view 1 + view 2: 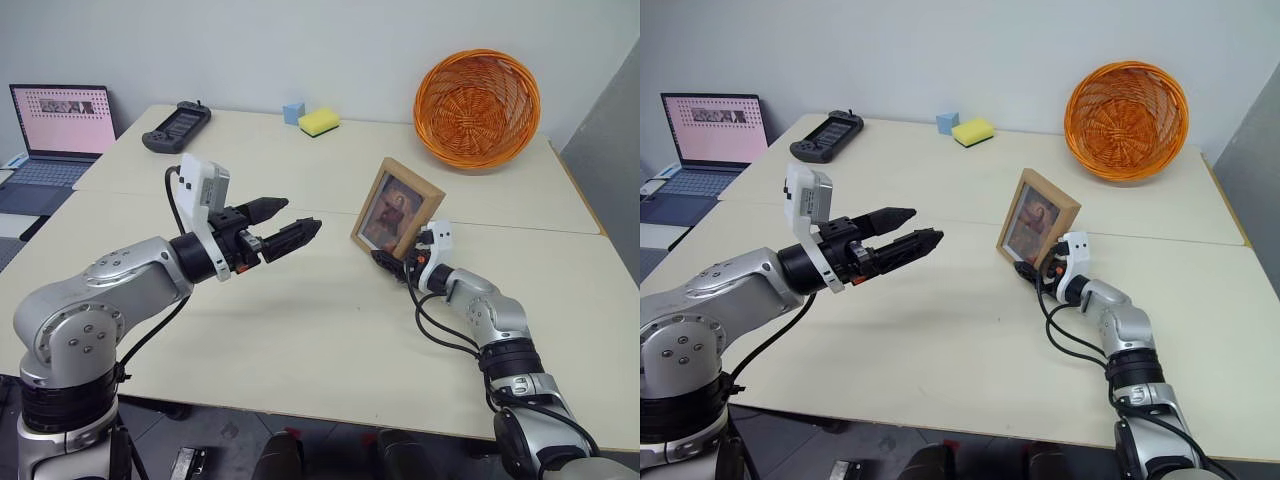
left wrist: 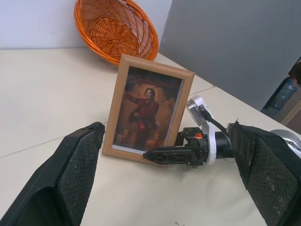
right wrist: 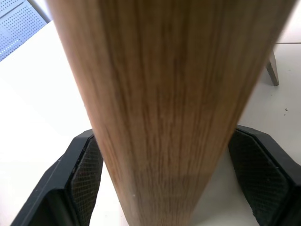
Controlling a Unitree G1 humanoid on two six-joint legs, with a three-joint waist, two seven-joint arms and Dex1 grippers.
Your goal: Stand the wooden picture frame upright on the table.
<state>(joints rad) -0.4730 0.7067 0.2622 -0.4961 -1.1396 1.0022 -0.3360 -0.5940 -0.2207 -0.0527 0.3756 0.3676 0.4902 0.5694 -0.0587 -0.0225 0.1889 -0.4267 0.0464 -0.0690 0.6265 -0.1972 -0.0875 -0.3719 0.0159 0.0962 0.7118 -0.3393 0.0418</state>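
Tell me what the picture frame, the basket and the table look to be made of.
Frame: light wood with a matte finish; straight grain lines run along its edge in the right wrist view.
Basket: woven wicker or rattan, orange, slightly glossy; its strands show, though it could be a plastic imitation.
Table: smooth matte cream surface with no grain, likely laminate or painted board.
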